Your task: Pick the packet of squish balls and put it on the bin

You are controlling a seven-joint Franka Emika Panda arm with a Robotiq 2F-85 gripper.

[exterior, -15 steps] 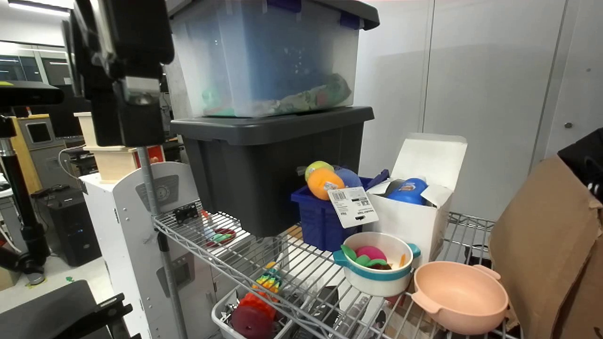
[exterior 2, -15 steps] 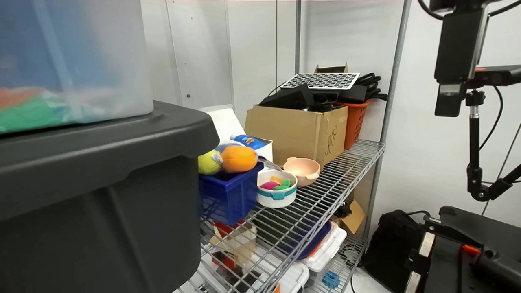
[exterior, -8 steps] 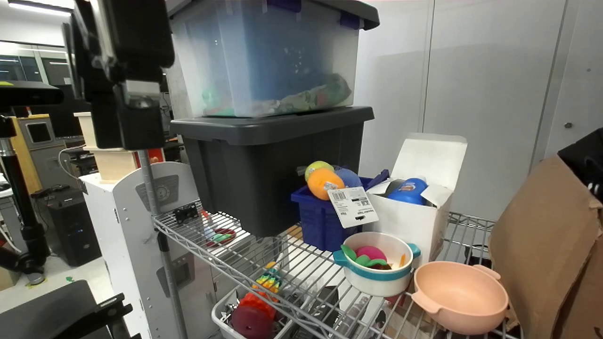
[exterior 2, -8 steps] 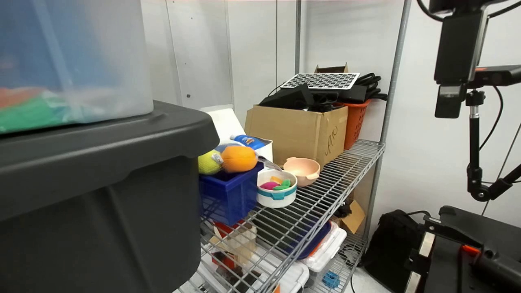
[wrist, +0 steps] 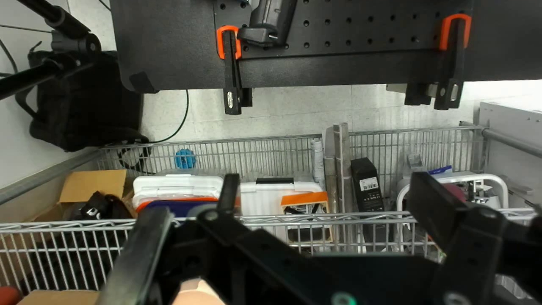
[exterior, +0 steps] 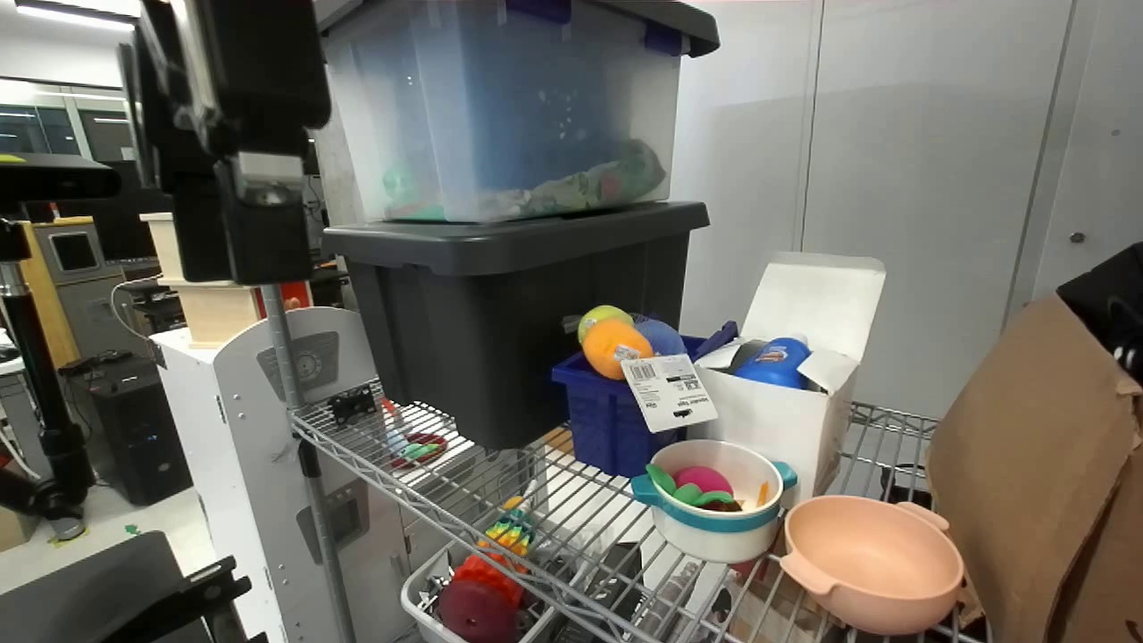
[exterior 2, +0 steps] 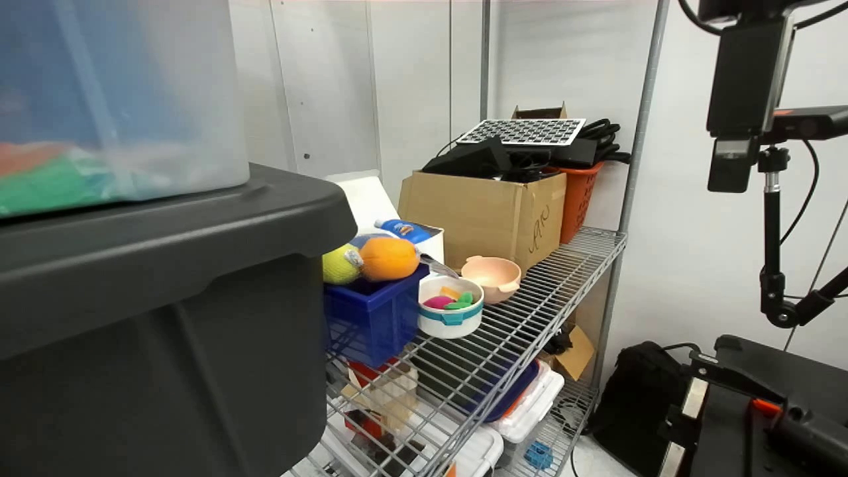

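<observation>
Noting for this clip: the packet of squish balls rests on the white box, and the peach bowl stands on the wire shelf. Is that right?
Not quite: the packet of squish balls rests on the blue bin, beside the white box, as both exterior views show. The peach bowl does stand on the wire shelf.

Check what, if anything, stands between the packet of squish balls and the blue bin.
Nothing visible: the packet of squish balls already sits on top of the blue bin, as both exterior views show. Its label card hangs outside the bin.
</observation>
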